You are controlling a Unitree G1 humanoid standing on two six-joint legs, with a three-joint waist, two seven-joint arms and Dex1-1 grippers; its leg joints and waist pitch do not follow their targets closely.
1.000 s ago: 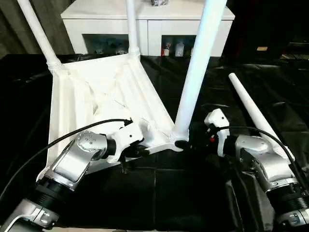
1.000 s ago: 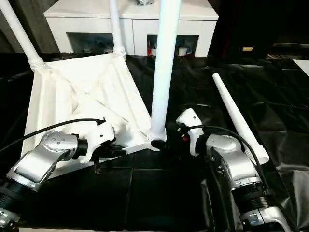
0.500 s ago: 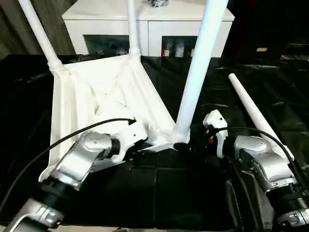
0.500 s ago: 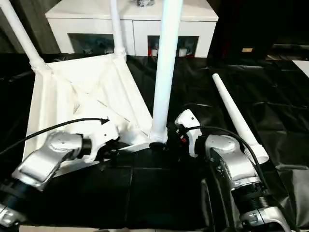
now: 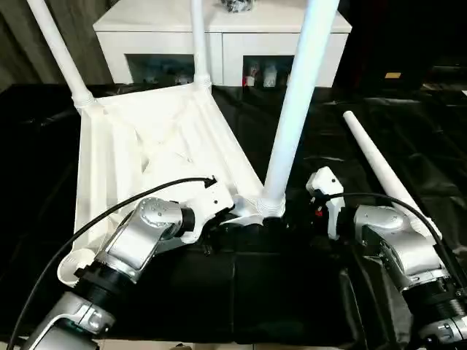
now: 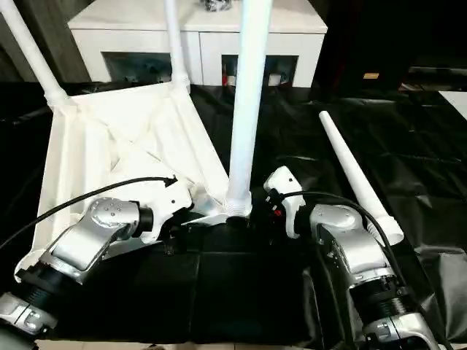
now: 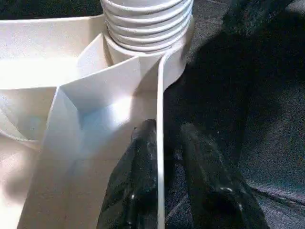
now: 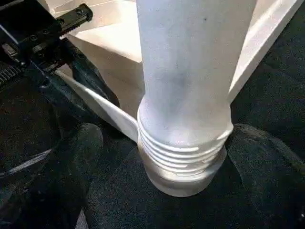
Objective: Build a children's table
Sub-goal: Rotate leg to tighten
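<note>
The white tabletop lies upside down on black cloth, ribbed side up. Three white legs stand in its corner sockets: far left, far middle and the thick near-right leg. A fourth leg lies loose on the cloth to the right. My left gripper is closing on the thin near rim, one black finger on each side, just short of the near-right socket. My right gripper straddles that leg's threaded base, open; one finger stands apart from the collar.
A white cabinet with glass doors stands behind the table. Black sheeting covers the floor all round. My left arm's black cable loops over the tabletop's near part.
My left gripper has slid right along the near rim, closer to the near-right socket, and its forearm has swung in. The right gripper has stayed at the leg's base.
</note>
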